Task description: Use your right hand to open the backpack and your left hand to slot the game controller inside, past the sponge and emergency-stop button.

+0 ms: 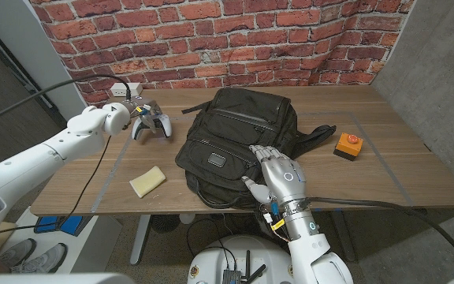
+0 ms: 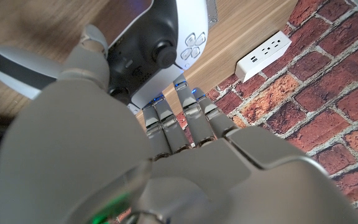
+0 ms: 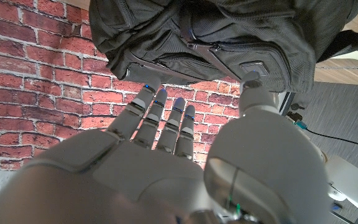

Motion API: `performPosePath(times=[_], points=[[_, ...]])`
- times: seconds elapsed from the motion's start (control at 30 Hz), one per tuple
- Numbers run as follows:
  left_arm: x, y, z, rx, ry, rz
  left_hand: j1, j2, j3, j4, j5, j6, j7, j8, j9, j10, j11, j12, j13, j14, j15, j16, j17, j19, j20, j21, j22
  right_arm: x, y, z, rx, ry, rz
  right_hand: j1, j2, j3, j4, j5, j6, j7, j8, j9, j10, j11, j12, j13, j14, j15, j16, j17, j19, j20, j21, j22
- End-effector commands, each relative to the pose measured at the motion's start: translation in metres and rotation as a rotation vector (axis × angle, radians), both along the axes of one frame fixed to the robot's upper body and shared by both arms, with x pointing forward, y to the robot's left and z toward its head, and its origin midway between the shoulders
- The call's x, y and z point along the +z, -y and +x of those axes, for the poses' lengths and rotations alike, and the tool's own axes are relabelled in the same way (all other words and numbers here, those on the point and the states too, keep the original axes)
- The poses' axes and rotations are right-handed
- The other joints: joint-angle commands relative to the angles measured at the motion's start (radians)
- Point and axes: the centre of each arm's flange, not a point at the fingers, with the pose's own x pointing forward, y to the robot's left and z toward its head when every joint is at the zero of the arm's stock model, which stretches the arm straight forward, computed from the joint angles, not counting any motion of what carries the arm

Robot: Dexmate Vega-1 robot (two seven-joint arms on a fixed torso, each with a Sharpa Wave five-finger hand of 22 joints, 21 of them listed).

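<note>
Head view puts the right hand [image 1: 279, 175] at the near edge of the worktop [image 1: 400, 170], standing over the front of the black backpack [image 1: 239, 134] with its fingers spread and extended toward the bag; it holds nothing. From the right wrist view, the same right hand [image 3: 166, 155] has its fingertips [image 3: 148, 93] reaching up to the backpack [image 3: 229, 37], near the lower pocket and its zipper line, the thumb just beside the fabric; whether any finger actually touches the bag cannot be told.

Across the worktop, the left hand [image 1: 132, 113] is at the far left, right at the white game controller [image 1: 152, 125]. In the left wrist view the left hand [image 2: 135, 149] has its fingers [image 2: 188, 115] stretched forward over the game controller [image 2: 166, 43], the thumb lying along one grip and the other fingers just at the body's edge. It has a hold on the controller.

Between the two hands, a yellow sponge [image 1: 146, 181] lies on the worktop near the front edge, left of the backpack and well apart from it. An orange emergency-stop button [image 1: 348, 144] with a red cap sits to the right of the backpack, beside a black strap [image 1: 315, 134]. A white power strip [image 2: 263, 55] lies against the brick wall [image 2: 328, 87] behind the controller.
</note>
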Motion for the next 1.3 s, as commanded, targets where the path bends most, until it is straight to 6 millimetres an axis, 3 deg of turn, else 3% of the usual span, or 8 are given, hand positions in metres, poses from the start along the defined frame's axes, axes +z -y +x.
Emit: performPosePath(times=[0.03,0.73,1.3], points=[[0.0,-0.001,0.008,-0.021,-0.001,0.021,0.071,0.119,0.005,0.011,0.007,0.104,-0.019,0.007,0.004,0.02,-0.012,0.007,0.006,0.048,-0.175,0.007,0.001,0.006,-0.155,0.004,0.002,-0.01,-0.019,-0.003,-0.028,0.001,-0.001,0.015,-0.007,0.004,-0.008,0.003,0.013,0.001,0.006,0.003,0.011,0.001,0.006,0.004,0.009,-0.088,0.0,0.003,0.005,-0.041,0.0,0.002],[-0.005,-0.004,0.008,-0.027,0.006,0.012,0.071,0.12,0.006,0.011,0.008,0.105,-0.018,0.007,0.004,0.021,-0.012,0.008,0.006,0.048,-0.175,0.007,0.001,0.006,-0.155,0.004,0.002,-0.025,-0.03,-0.009,-0.066,-0.02,-0.078,0.035,-0.006,0.003,-0.011,0.002,0.006,-0.003,0.001,0.003,0.013,-0.005,0.006,0.005,0.013,-0.094,0.001,0.003,0.007,-0.044,0.0,0.002],[-0.005,-0.001,0.007,-0.033,0.009,0.032,0.07,0.118,0.006,0.01,0.007,0.104,-0.017,0.006,0.004,0.022,-0.012,0.008,0.006,0.048,-0.174,0.006,0.001,0.005,-0.156,0.003,0.002,-0.033,-0.037,-0.009,-0.114,-0.045,-0.088,0.029,-0.011,-0.01,-0.002,-0.001,-0.035,0.006,-0.019,0.004,-0.022,-0.001,-0.006,0.005,-0.021,-0.083,-0.013,0.004,-0.032,-0.038,-0.01,0.002]])
